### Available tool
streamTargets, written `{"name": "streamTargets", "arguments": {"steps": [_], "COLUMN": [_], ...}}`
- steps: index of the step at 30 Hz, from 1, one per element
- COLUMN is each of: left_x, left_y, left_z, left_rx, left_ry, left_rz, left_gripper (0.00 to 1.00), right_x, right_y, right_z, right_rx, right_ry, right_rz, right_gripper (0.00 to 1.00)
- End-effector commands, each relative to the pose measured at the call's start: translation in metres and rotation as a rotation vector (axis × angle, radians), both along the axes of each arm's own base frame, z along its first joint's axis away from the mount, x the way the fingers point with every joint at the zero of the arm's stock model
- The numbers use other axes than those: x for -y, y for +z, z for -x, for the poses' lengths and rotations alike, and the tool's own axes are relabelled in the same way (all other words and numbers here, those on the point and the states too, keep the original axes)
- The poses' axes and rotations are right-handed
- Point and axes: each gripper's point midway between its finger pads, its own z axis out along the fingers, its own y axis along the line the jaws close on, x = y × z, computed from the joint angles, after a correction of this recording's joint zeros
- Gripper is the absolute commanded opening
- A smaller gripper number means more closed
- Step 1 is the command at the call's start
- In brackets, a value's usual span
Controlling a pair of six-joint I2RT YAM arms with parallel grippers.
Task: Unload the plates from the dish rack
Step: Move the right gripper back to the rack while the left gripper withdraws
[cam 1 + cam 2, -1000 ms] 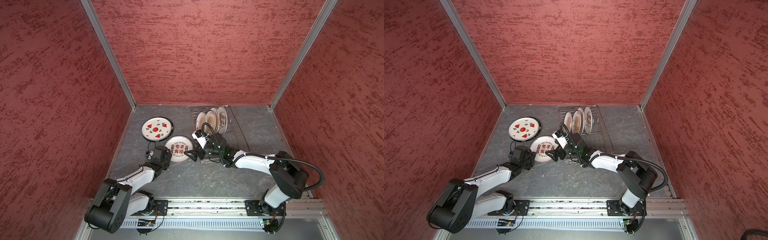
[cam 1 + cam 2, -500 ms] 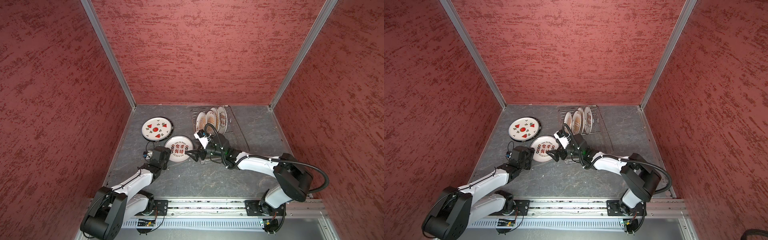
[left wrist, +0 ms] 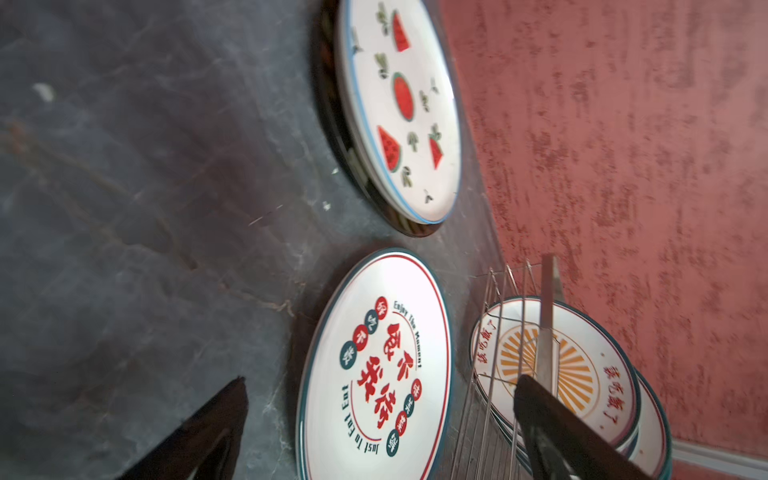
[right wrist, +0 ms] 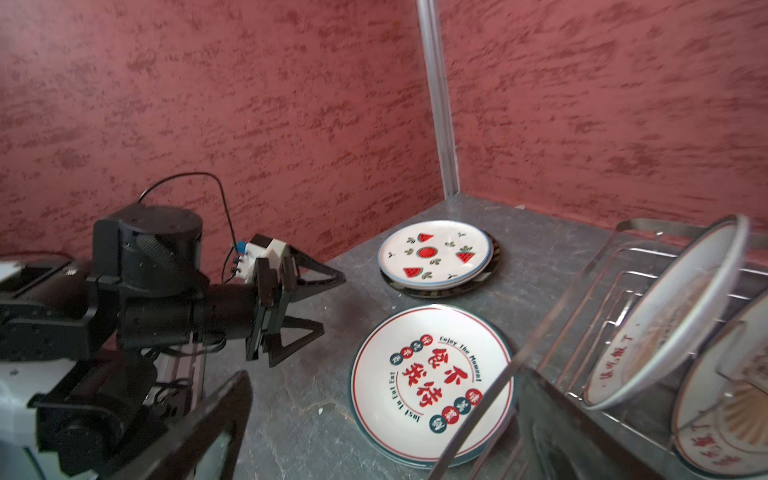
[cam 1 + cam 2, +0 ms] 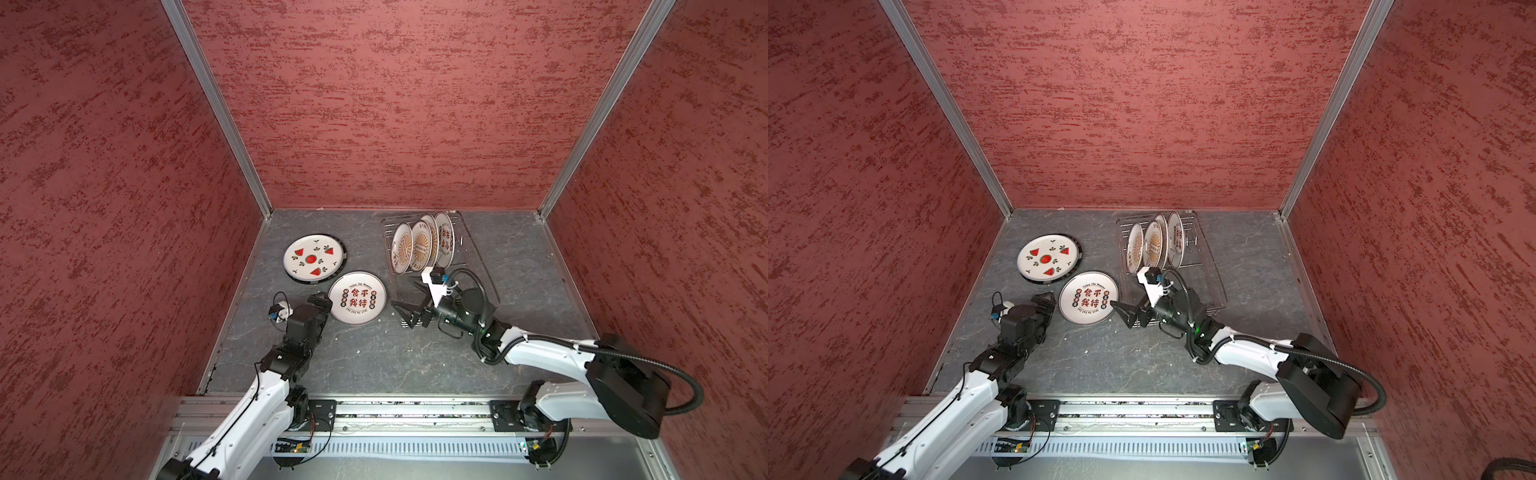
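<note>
Plates (image 5: 420,248), round and glossy, stand in the wire dish rack (image 5: 467,251).

On the grey worktop (image 5: 1100,365) a watermelon plate (image 5: 1048,259) lies flat on top of a dark-rimmed plate (image 5: 1078,251), and a character plate (image 5: 1088,297) lies flat just beside them, nearer the arms. The dish rack (image 5: 1200,266) to their right holds several upright plates (image 5: 1152,248) standing on edge in a close row. The left gripper (image 5: 1045,303) sits just off the character plate's left rim, while the right gripper (image 5: 1121,315), jaws spread, points at its right rim in front of the rack.
</note>
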Motion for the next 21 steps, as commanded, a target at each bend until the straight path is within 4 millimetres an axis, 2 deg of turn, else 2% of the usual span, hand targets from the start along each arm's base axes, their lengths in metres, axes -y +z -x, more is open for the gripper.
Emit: {"name": "streamTargets", "arguments": {"steps": [1, 5, 6, 8, 12, 14, 17, 21], "left_x": [0.024, 0.059, 0.066, 0.071, 0.083, 0.107, 0.124, 0.136], "left_y": [0.05, 0.103, 0.113, 0.119, 0.125, 0.129, 0.119, 0.115], "left_z": [-0.008, 0.008, 0.013, 0.016, 0.019, 0.028, 0.035, 0.031], "left_rx": [0.262, 0.617, 0.674, 0.697, 0.739, 0.767, 0.79, 0.773], "left_ry": [-0.202, -0.41, -0.446, -0.477, -0.551, -0.716, -0.811, -0.871], "left_rz": [-0.149, -0.182, -0.2, -0.232, -0.298, -0.323, -0.283, -0.274], "left_gripper": [0.99, 0.99, 0.99, 0.99, 0.99, 0.99, 0.99, 0.99], "right_x": [0.042, 0.087, 0.096, 0.107, 0.12, 0.131, 0.148, 0.156], "right_y": [0.035, 0.031, 0.03, 0.027, 0.023, 0.019, 0.018, 0.02], "right_z": [-0.019, -0.039, -0.042, -0.047, -0.058, -0.065, -0.071, -0.075], "right_rx": [0.049, -0.01, -0.02, -0.035, -0.073, -0.098, -0.117, -0.12], "right_ry": [-0.24, -0.472, -0.505, -0.537, -0.579, -0.62, -0.67, -0.668], "right_rz": [-0.171, -0.24, -0.251, -0.253, -0.2, -0.155, -0.128, -0.086], "right_gripper": [0.99, 0.99, 0.99, 0.99, 0.99, 0.99, 0.99, 0.99]}}
